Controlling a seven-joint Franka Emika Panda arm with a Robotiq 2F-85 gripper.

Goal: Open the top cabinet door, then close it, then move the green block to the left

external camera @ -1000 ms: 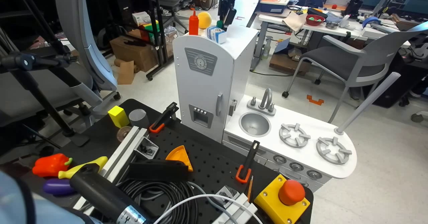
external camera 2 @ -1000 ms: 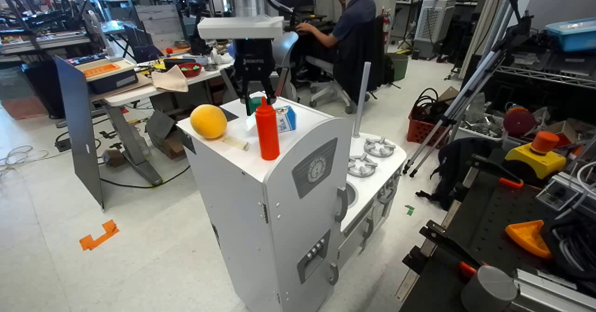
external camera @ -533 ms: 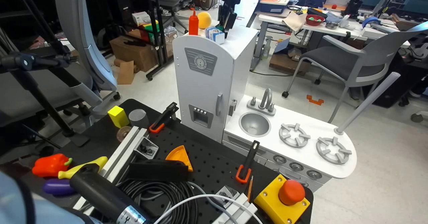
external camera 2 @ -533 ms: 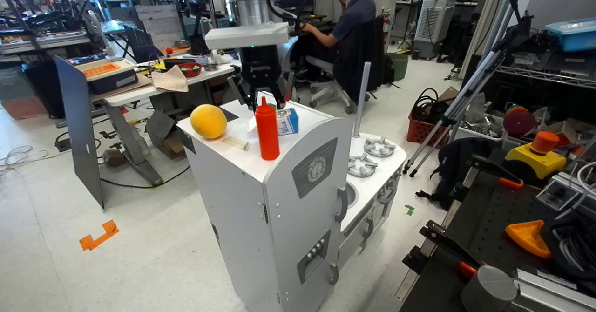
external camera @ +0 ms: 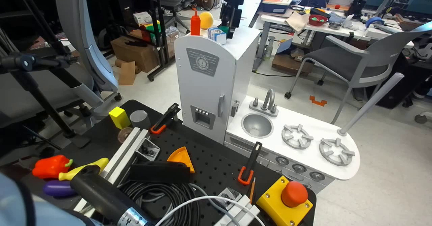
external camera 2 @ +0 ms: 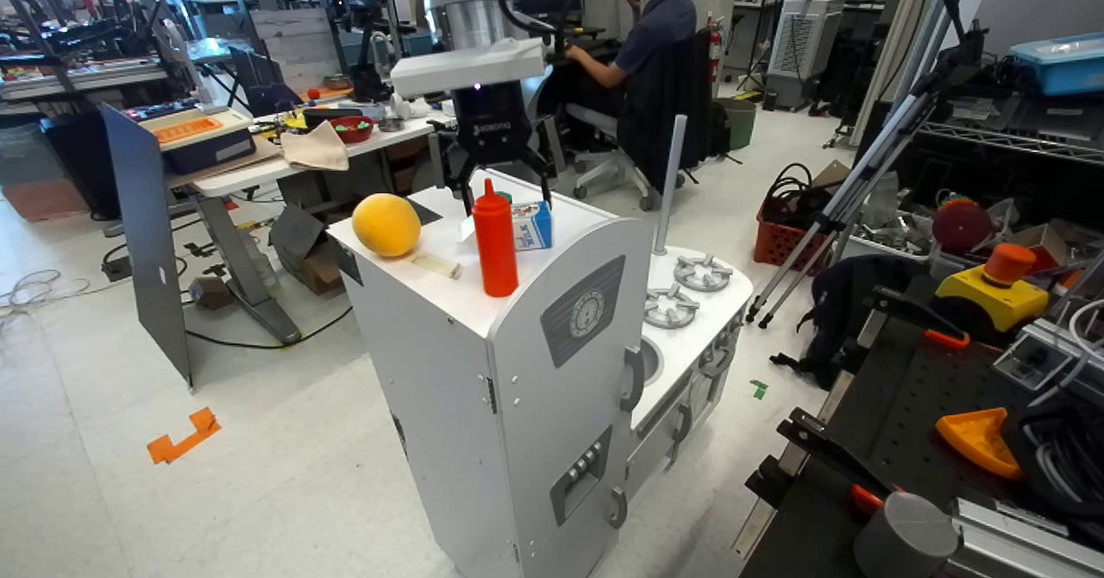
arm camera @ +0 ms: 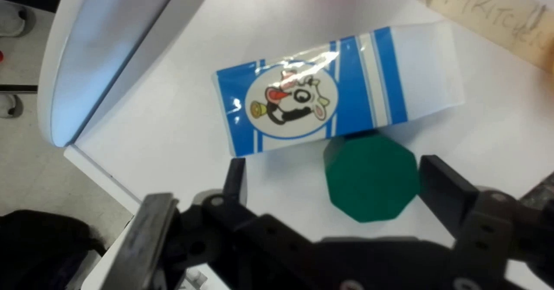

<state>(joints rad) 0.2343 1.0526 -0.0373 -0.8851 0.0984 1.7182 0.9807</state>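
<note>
The green block (arm camera: 372,177), dark teal with a many-sided top, stands on the white cabinet top against or very close to the milk carton. Around it my gripper (arm camera: 333,169) is open; the block sits by the right-hand finger, seemingly touching, with a wide gap to the left-hand one. In an exterior view the green block (external camera: 223,29) shows behind the carton; in an exterior view the gripper (external camera 2: 507,201) straddles it, the block mostly hidden by the red bottle. The top cabinet door (external camera: 209,89) is closed flush with the cabinet front.
Beside the block lies the blue-and-white milk carton (arm camera: 359,86). A red bottle (external camera 2: 494,246) and a yellow ball (external camera 2: 385,225) share the cabinet top, with a tape label (arm camera: 489,13). The raised curved front edge (arm camera: 86,56) borders it. A sink (external camera: 257,124) is lower down.
My gripper has moved sideways with the green block, right in an exterior view. Its fingers, close around the block a second ago, have spread and let it go.
</note>
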